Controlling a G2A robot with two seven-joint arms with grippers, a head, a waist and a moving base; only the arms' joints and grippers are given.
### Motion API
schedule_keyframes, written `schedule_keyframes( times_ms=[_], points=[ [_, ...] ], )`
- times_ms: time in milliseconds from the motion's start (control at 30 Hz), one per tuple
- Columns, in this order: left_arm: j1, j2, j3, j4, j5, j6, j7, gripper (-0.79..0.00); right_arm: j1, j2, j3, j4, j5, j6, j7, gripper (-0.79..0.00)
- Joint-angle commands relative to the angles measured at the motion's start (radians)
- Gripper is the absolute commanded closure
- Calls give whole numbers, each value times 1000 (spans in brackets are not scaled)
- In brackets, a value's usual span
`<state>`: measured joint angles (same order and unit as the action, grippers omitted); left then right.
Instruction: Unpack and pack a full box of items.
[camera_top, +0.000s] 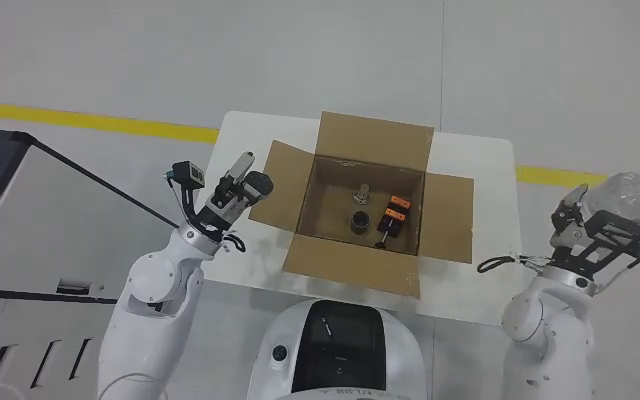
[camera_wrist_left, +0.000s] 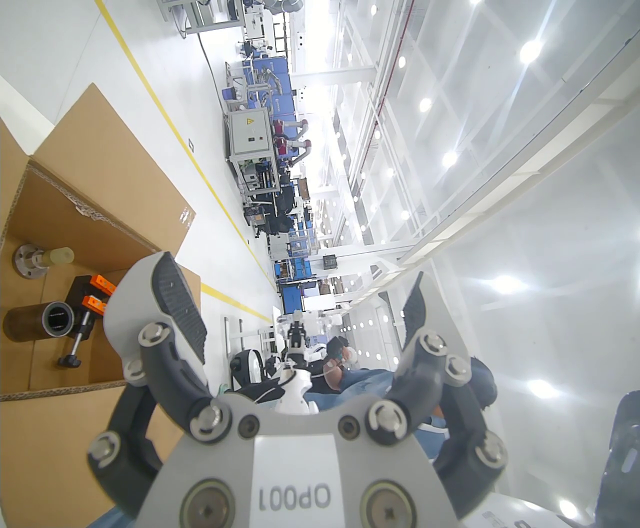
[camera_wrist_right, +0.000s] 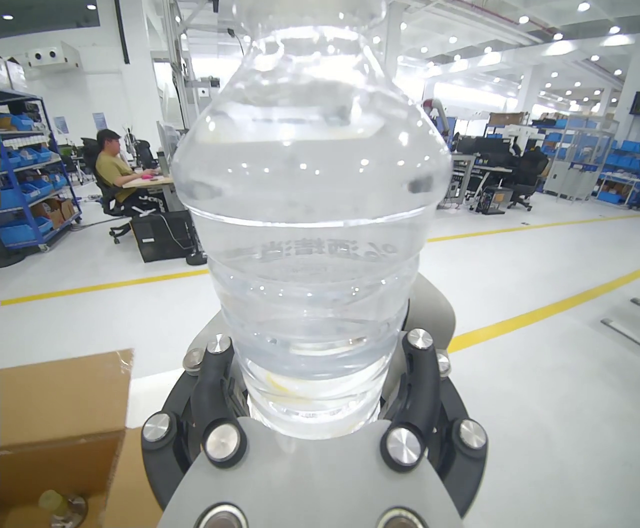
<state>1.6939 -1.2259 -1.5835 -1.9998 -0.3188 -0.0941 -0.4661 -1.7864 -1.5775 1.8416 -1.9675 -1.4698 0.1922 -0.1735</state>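
Desk (camera_top: 480, 155) is carrying the open box (camera_top: 375, 130). Right jaws are clamping a clear bottle (camera_wrist_right: 310, 210); left jaws are gaping, empty. Advisable: keeping it upright, setting down gently.

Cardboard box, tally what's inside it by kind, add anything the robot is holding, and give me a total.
flanged metal shaft with a pale cap: 1
dark cylinder: 1
black-and-orange clamp: 1
clear bottle, held outside the box: 1
Total: 4
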Motion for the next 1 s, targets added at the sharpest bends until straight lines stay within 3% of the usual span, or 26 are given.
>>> schedule_keyframes(
  times_ms=[0,67,433,667,767,900,967],
  points=[
    [0,0,0,0,0,0,0,-785,59,9,43,123,29,-48,43,0],
    [0,0,0,0,0,0,0,-785,94,15,60,179,-2,-52,52,0],
    [0,0,0,0,0,0,0,-785,102,17,57,199,6,-75,14,0],
    [0,0,0,0,0,0,0,-785,246,52,113,559,3,-310,-272,0],
    [0,0,0,0,0,0,0,-785,323,74,132,715,-71,-371,-357,0],
    [0,0,0,0,0,0,0,-785,425,100,127,919,-167,-407,-419,0],
    [0,0,0,0,0,0,0,-785,474,109,121,1011,-216,-368,-442,0]
  ],
)
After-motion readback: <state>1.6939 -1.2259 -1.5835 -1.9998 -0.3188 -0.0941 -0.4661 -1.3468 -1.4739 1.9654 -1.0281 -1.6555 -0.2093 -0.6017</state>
